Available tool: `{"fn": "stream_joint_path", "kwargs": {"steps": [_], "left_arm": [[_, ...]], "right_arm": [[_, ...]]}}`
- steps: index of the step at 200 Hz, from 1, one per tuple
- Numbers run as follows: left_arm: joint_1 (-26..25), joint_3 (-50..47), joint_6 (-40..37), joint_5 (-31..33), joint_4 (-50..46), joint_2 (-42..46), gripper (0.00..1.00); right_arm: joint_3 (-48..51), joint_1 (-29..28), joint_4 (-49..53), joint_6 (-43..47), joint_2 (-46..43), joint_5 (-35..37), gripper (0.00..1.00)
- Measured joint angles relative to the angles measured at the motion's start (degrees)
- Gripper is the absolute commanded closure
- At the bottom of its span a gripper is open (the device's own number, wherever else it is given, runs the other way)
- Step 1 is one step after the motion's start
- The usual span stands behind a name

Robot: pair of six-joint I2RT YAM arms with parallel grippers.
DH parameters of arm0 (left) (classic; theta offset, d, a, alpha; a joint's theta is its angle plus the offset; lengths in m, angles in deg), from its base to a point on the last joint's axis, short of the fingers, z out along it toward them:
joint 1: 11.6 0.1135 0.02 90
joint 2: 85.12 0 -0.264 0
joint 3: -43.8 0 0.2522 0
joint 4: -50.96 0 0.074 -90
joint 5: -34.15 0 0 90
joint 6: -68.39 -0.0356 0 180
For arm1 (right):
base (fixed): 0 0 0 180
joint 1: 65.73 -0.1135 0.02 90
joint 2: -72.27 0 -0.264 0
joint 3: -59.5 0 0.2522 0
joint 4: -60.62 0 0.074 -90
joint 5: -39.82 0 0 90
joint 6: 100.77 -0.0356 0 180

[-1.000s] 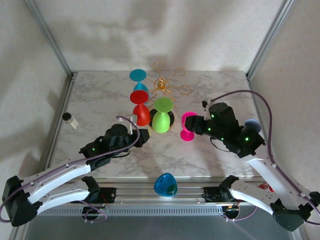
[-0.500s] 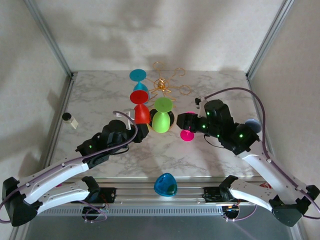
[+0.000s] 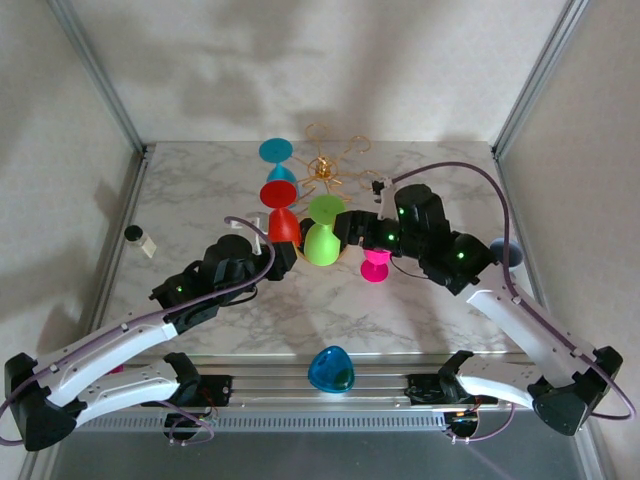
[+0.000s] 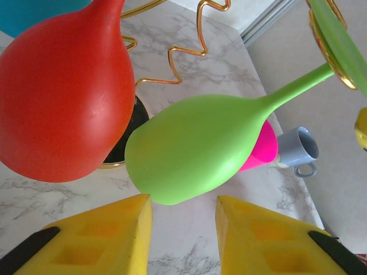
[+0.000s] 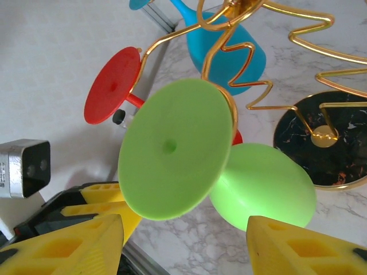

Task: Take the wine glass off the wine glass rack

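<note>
Left gripper (image 4: 180,232): the two yellow fingers (image 4: 86,240) are standing a moderate gap apart and are holding nothing. Just beyond that gap the bowl of the green wine glass (image 4: 195,149) is hanging upside down, mouth down and towards the fingers. Its stem is running up and to the right to the foot, which is resting in a gold loop of the wine glass rack (image 4: 172,57).

Right gripper (image 5: 183,243): the fingers (image 5: 309,246) are standing wide apart, also empty. They are bracketing the green wine glass (image 5: 172,149) from the foot end, with the foot disc facing the camera and the bowl lying lower right.

Seen from above, the left gripper (image 3: 285,255) and the right gripper (image 3: 345,228) are flanking the green wine glass (image 3: 322,235), both close to it. The wine glass rack (image 3: 325,168) is rising behind.

The glass's long axis is tilting from the bowl, low and near the left fingers, to the foot, high and near the right fingers. Judged from this, the right arm is better placed for the foot and stem, and the left for steadying the bowl.

A red glass (image 3: 282,215) is hanging just beside the green one on the left arm's side. A pink glass (image 3: 375,266) is standing on the table beneath the right arm.
</note>
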Motion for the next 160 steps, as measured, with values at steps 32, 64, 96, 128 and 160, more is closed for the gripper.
{"fn": "stream_joint_path", "kwargs": {"steps": [32, 64, 96, 128, 160], "left_arm": [[0.4, 0.0, 0.0, 0.0, 0.0, -0.1, 0.65], [0.7, 0.0, 0.0, 0.0, 0.0, -0.2, 0.65], [1.1, 0.0, 0.0, -0.1, 0.0, -0.3, 0.65], [1.2, 0.0, 0.0, -0.3, 0.0, -0.3, 0.65], [1.5, 0.0, -0.2, -0.3, 0.0, -0.6, 0.65]], "right_arm": [[-0.2, 1.0, -2.3, -1.3, 0.7, -1.6, 0.45], [-0.2, 2.7, -4.6, -3.0, 1.4, -3.5, 0.48], [-0.2, 3.7, -5.8, -4.1, 1.9, -4.7, 0.5], [-0.2, 4.6, -6.0, -4.9, 1.9, -5.6, 0.51], [0.0, 5.0, -6.5, -5.3, 2.4, -6.2, 0.52]]}}
